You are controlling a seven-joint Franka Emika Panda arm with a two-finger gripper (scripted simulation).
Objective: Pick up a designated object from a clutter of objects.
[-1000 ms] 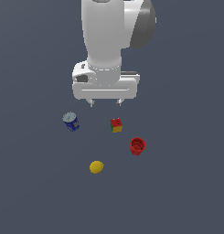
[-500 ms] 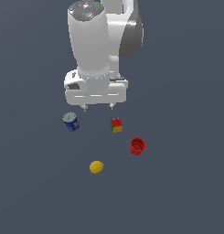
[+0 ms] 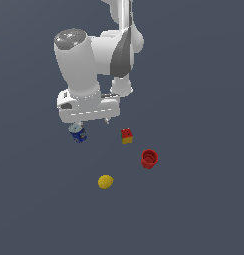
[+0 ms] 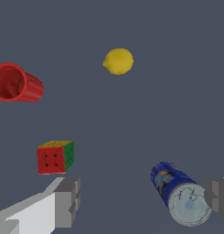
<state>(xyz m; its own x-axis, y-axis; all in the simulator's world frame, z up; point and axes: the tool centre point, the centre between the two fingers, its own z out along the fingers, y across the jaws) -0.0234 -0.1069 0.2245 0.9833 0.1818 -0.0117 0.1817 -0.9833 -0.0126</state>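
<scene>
The blue can stands on the floor at about 9 o'clock from the cube, just under the gripper. In the wrist view its 2 fingers are spread wide, holding nothing, the can between them beside 1 fingertip. The red cup and lemon lie apart.

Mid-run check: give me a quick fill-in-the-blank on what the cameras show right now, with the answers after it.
1. The blue can has a silvery-grey ____.
2. In the wrist view, the can lies between the two open ____.
3. The yellow fruit is a ____.
4. The red cup is to the exterior view's ____ of the cube.

Answers: lid; fingers; lemon; right
</scene>
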